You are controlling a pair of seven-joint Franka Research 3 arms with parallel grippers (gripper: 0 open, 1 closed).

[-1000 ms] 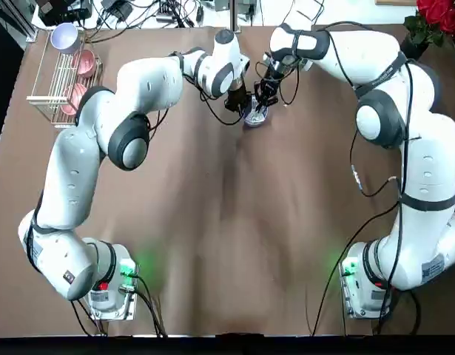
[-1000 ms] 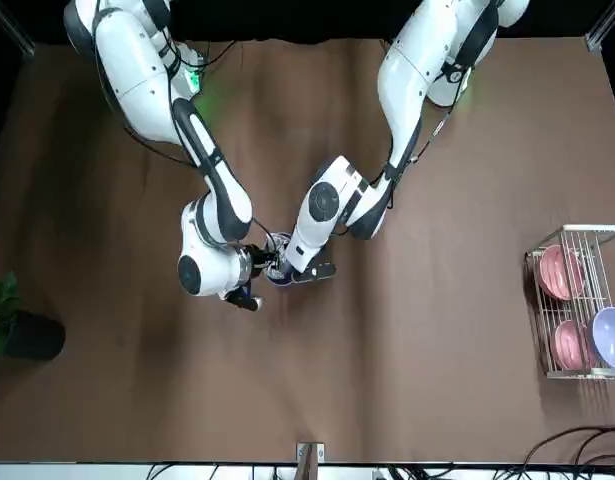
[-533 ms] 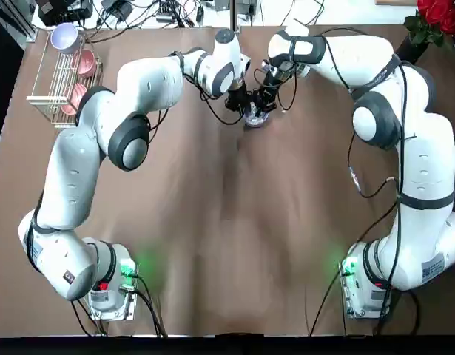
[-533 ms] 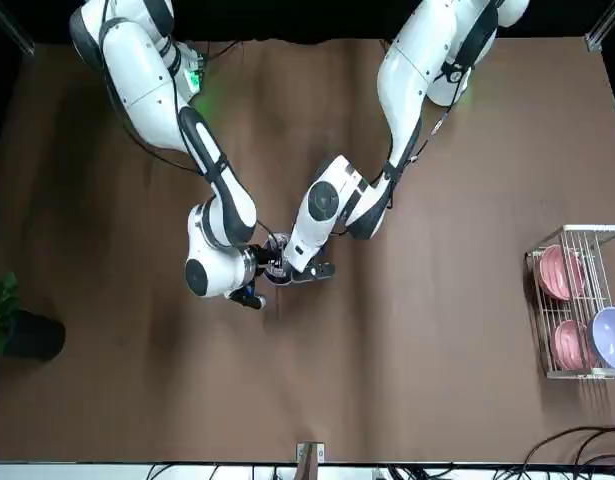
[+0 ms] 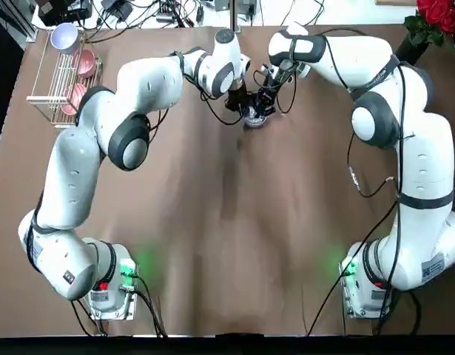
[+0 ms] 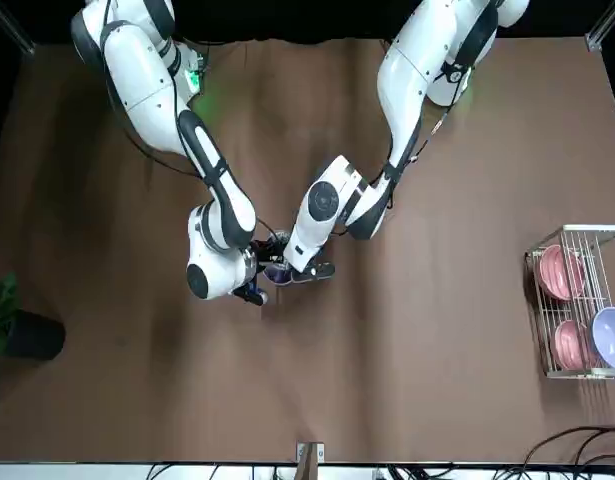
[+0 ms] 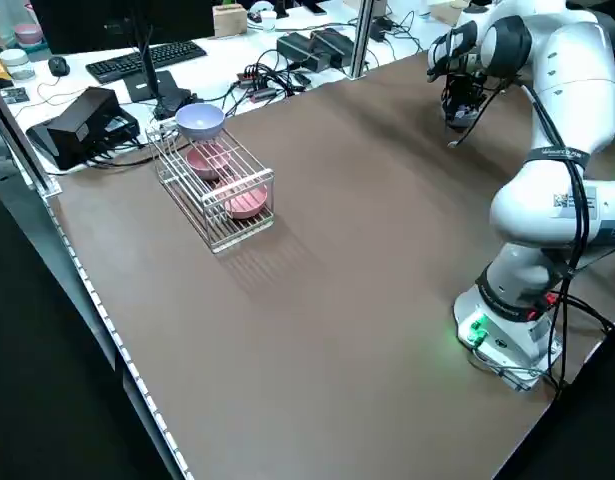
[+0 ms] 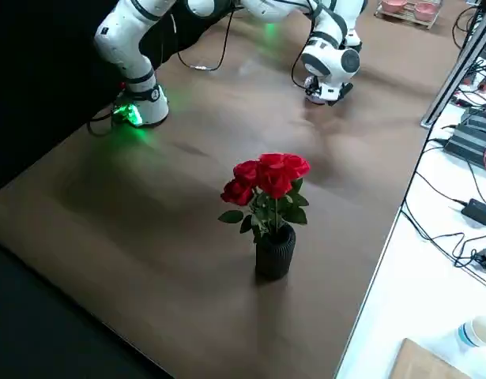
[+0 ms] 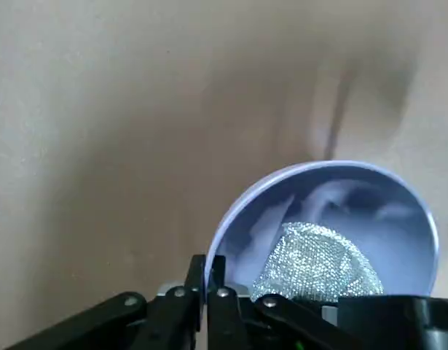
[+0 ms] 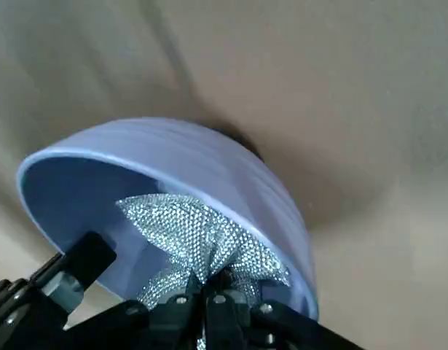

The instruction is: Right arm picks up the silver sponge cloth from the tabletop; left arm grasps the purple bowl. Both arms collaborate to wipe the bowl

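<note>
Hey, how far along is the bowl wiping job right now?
Both pickups look done: the left gripper is shut on the purple bowl at its rim, and the right gripper is shut on the silver sponge cloth. In hand: the cloth sits inside the tilted bowl, so wiping appears underway. Left: finishing the wipe.

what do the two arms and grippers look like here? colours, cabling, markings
Both are white jointed arms with grey round joints and loose black cables. The left arm and right arm have green-lit bases; the right carries a small label. The left gripper and right gripper have slim black fingers.
</note>
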